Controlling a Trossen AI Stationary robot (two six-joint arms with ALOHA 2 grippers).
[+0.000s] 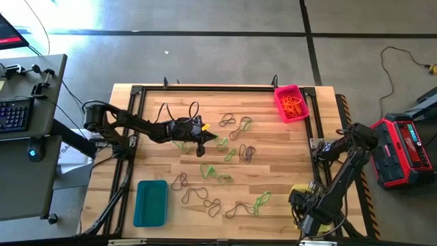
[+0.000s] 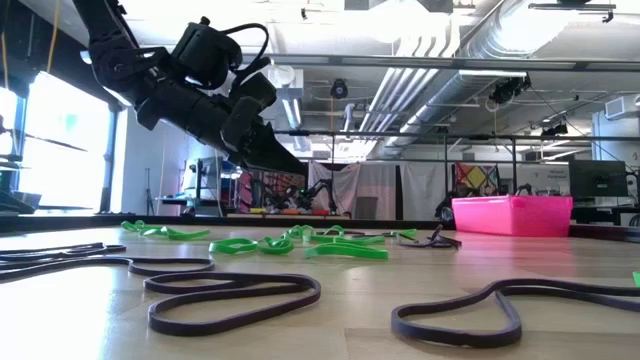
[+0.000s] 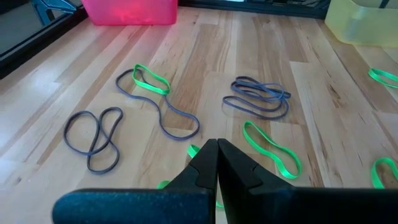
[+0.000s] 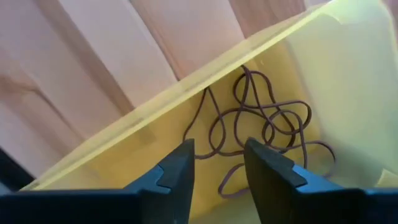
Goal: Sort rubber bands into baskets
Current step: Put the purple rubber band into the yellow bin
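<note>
Lying loose across the wooden table (image 1: pixel 273 164) are the rubber bands (image 1: pixel 225 154): bright green and dark loops scattered over its middle and near edge, several overlapping; orange ones already fill the pink basket (image 1: pixel 291 102) at the far right corner; a tangle of dark bands (image 4: pixel 261 127) sits in the yellow basket (image 4: pixel 348 81) at the near right; the teal basket (image 1: pixel 151 203) at the near left looks empty. Right gripper (image 4: pixel 217 165): poised over the yellow basket, fingers parted, nothing between them. Left gripper (image 3: pixel 216 162): above the table's middle, fingers pressed together, holding nothing visible, green loops just beneath. Risk noted: overlapped green and dark loops may lift together and land in one basket; a thin band may slip a pinch or cling to a finger on release.
</note>
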